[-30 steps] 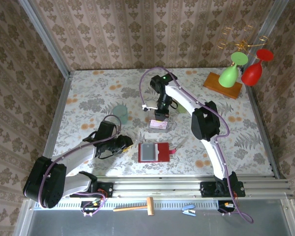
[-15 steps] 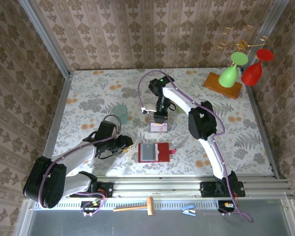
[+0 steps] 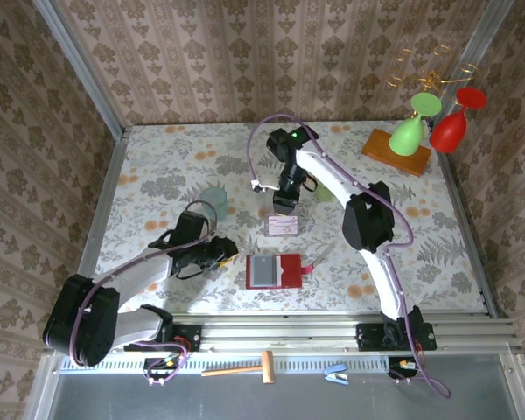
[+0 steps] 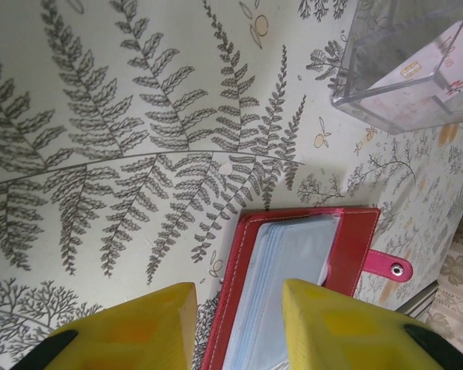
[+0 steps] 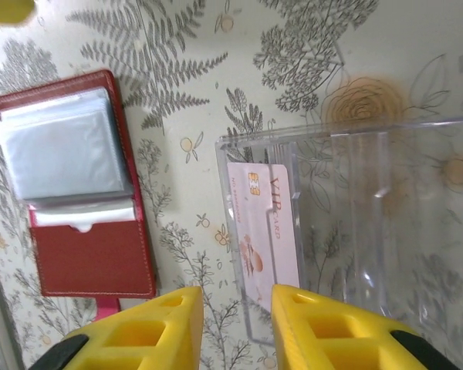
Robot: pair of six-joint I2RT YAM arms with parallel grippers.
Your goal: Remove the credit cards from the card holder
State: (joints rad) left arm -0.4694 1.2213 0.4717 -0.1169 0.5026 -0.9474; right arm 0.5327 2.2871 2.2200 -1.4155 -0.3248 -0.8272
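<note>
One pale pinkish-white credit card [image 5: 262,231] lies flat inside the clear plastic box [image 5: 355,193], in the box's left-hand section as the right wrist camera sees it. The right gripper [image 5: 233,297] hangs directly above that card, its yellow fingers a moderate way apart with nothing held between them. In the same view the card holder [image 5: 92,262], a red wallet, sits apart at the upper left, lying open with its grey sleeves facing up. From the top camera the wallet is at lower centre of the floral table [image 3: 166,166], just below the box, its small red tab [image 3: 308,268] poking out to the right. The left gripper [image 3: 220,254] is just beside the wallet's left edge, jaws also partly open and gripping nothing. In the left wrist view its fingers frame the wallet's near corner at the bottom, and whether they touch it cannot be told. A translucent green cup [image 3: 214,199] stands left of the box.
</note>
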